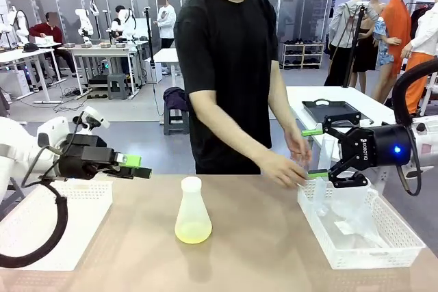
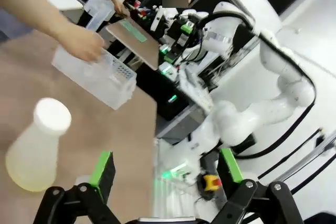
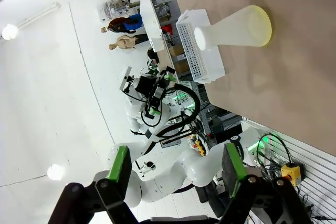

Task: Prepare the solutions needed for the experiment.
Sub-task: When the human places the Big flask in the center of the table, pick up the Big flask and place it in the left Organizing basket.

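Solution [image 1: 192, 232] is sitting as a pale yellow-green band in the bottom of the translucent flask [image 1: 191, 203]. The flask is standing upright mid-bench [image 1: 260, 258], long axis vertical, with nothing touching it.

Left gripper [image 1: 142, 167] is hovering off the flask's left side, roughly level with its neck. Its fingers are lying horizontal and pointing toward the middle. Jaws are standing wide with nothing in them. In the left wrist view the flask is sitting low and to one side of the jaw gap, so the approach isn't lined up yet.

Right gripper [image 1: 314, 153] is hanging over the near corner of the right basket [image 1: 383, 251], fingers horizontal, one above the other, pointing toward the middle. Jaws are standing fairly wide and empty per its wrist view. Person's hand [image 1: 282, 169] is reaching in just beside those fingertips. Can't tell whether it's offering anything.

My read: the left arm is looking nearer the flask, with a clear lane. The right arm is sitting well apart from it, with the hand in between. A side grasp on the neck is going to need the left jaws lowered and re-aimed so the vertical neck is falling between the pads.
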Motion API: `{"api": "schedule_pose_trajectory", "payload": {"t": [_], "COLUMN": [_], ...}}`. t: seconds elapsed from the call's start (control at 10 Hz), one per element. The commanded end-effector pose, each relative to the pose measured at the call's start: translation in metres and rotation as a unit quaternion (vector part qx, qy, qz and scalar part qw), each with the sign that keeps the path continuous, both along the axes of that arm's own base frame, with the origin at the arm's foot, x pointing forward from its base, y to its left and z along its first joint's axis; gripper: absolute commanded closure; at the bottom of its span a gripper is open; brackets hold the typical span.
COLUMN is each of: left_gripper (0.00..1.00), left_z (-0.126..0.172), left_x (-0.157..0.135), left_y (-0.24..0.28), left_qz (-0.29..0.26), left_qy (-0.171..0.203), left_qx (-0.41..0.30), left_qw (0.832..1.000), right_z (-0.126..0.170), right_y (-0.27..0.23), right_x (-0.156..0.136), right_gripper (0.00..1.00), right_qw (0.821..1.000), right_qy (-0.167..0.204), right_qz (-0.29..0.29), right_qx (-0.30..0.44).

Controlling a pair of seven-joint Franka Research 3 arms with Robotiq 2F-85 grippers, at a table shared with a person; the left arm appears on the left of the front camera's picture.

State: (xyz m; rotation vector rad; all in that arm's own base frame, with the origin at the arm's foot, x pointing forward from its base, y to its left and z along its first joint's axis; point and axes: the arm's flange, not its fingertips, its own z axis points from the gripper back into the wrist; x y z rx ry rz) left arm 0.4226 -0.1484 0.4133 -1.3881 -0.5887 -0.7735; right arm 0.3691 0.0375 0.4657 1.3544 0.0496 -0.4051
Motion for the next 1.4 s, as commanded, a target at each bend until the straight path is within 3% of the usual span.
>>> {"api": "schedule_pose_trajectory", "payload": {"t": [0.0, 0.2, 0.4, 0.5, 0.6, 0.7, 1.1, 1.3], "left_gripper": [0.00, 0.00, 0.00, 0.00, 0.00, 0.00, 0.00, 0.00], "left_z": [-0.008, -0.007, -0.016, -0.017, -0.016, -0.011, -0.016, -0.027], "left_x": [0.026, 0.042, 0.058, 0.059, 0.058, 0.053, 0.055, 0.086], "left_y": [-0.013, -0.011, -0.007, -0.005, 0.002, -0.004, -0.001, 0.003], "left_qz": [-0.011, -0.023, -0.044, -0.057, -0.046, -0.046, -0.046, -0.111], "left_qy": [-0.103, -0.195, -0.270, -0.265, -0.223, -0.253, -0.251, -0.344], "left_qx": [0.048, 0.094, 0.096, 0.084, 0.103, 0.090, 0.091, 0.084], "left_qw": [0.993, 0.976, 0.957, 0.959, 0.968, 0.962, 0.963, 0.928], "right_z": [0.002, 0.002, 0.002, 0.002, 0.002, 0.002, 0.002, 0.002], "right_y": [0.002, 0.002, 0.002, 0.002, 0.002, 0.002, 0.002, 0.002], "right_x": [-0.001, -0.001, -0.001, -0.001, -0.001, -0.001, -0.001, -0.001], "right_gripper": [0.13, 0.13, 0.13, 0.13, 0.13, 0.13, 0.13, 0.13], "right_qw": [1.000, 1.000, 1.000, 1.000, 1.000, 1.000, 1.000, 1.000], "right_qy": [0.000, 0.000, 0.000, 0.000, 0.000, 0.000, 0.000, 0.000], "right_qz": [-0.004, -0.004, -0.004, -0.004, -0.004, -0.004, -0.004, -0.004], "right_qx": [0.005, 0.005, 0.005, 0.005, 0.005, 0.005, 0.005, 0.005]}}
